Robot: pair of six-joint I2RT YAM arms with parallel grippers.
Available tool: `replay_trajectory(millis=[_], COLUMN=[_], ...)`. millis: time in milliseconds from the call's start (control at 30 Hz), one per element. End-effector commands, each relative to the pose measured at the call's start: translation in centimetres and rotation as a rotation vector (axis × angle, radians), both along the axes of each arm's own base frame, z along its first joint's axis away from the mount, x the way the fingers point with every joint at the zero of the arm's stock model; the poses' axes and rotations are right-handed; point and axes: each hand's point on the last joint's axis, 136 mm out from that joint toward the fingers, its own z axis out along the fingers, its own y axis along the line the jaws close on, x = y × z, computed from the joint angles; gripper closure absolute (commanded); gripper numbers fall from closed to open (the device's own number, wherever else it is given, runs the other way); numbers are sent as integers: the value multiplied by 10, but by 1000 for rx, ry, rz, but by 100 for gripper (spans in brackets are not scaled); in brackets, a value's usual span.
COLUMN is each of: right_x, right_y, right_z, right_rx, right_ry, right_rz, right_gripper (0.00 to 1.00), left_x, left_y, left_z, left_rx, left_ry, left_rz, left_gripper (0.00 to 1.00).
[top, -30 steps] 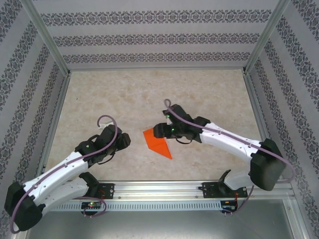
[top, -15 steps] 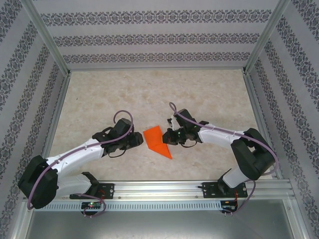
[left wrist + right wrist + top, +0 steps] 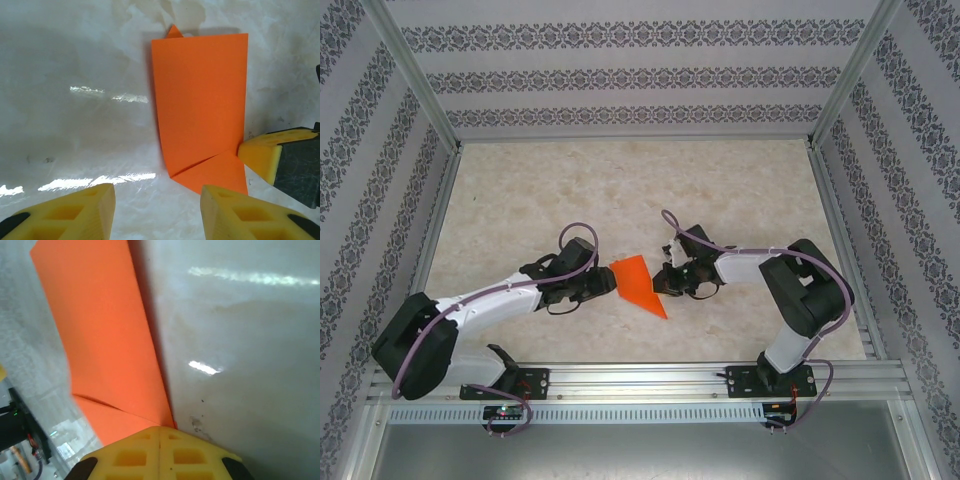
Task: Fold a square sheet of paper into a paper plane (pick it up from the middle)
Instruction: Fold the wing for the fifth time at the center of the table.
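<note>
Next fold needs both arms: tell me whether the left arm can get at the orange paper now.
Probably yes: the left gripper stands open just short of the paper, with bare table between.

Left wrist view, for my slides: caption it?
Open left gripper faces the folded bright orange paper sheet on a pale table, right gripper at its edge.

paper hemmed between both jaws, far table free
</note>
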Motion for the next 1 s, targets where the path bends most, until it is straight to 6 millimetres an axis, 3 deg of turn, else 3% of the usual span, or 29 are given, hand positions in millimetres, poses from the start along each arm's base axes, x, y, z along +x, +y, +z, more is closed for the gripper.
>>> replay_trajectory(millis=[0, 333, 533, 967], right_x=[-3, -3, -5, -7], right_y=[0, -8, -13, -15], right_z=[-11, -28, -38, -51], right_rx=[39, 50, 27, 23], right_ry=[-1, 43, 63, 92], right_rz=[7, -64, -80, -109], right_gripper=[94, 92, 92, 91], left_x=[7, 7, 9, 16], left_y=[-22, -43, -38, -56], left_z=[12, 3, -8, -16], left_rx=[-81, -137, -108, -184], left_ry=[-28, 8, 22, 35], left_rz=[-6, 4, 57, 62], left_gripper=[50, 47, 47, 49])
